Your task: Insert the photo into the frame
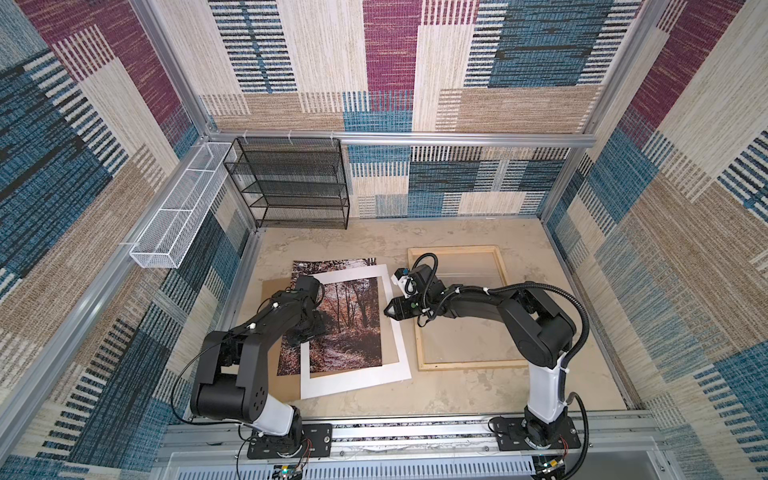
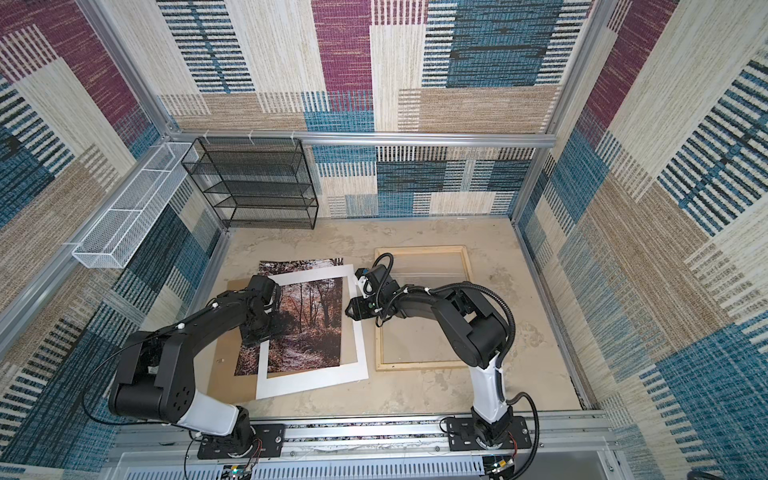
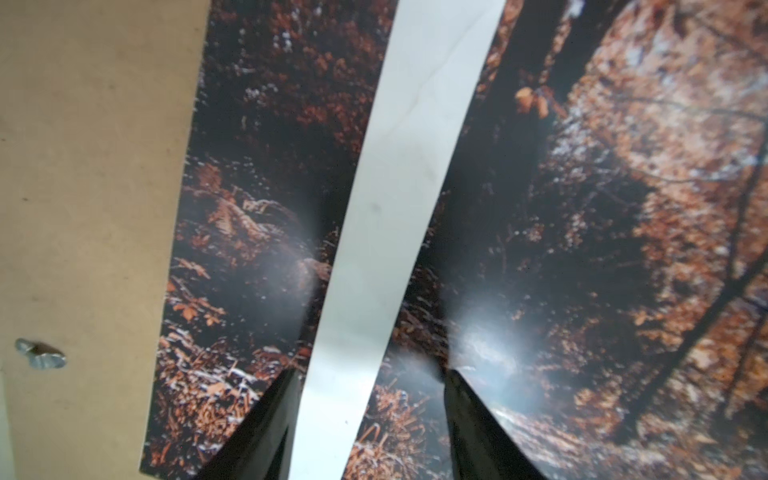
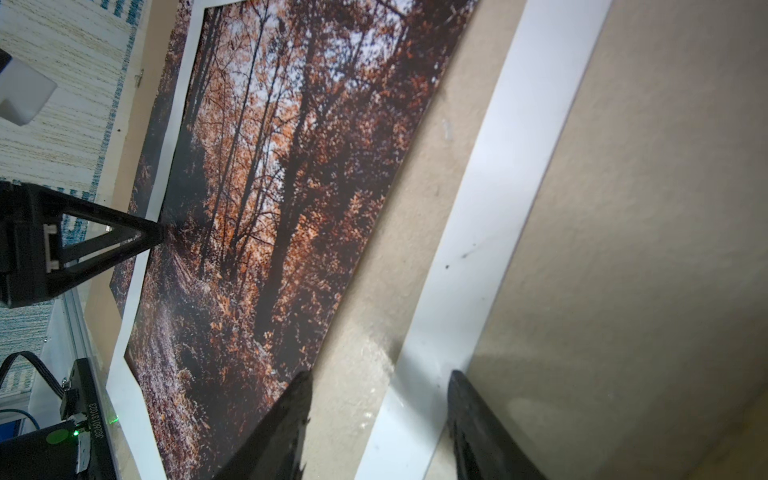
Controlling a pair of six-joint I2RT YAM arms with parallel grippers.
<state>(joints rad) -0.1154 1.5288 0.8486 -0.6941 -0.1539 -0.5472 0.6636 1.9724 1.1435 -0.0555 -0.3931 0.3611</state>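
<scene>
The photo [image 1: 345, 324] showed rust-orange leaves and dark trunks, the mat [image 1: 353, 382] was plain white, the backing board [image 1: 289, 386] brown, the frame [image 1: 469, 365] pale wood, the surface [image 1: 457, 232] mottled beige.

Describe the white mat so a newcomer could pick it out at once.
On the beige table, left of the pale wooden frame, flat sheets lie stacked. The white mat is the topmost, lying askew. Unlike the brown backing board and the autumn forest photo beneath it, it is a white border with a rectangular window showing the photo.
</scene>
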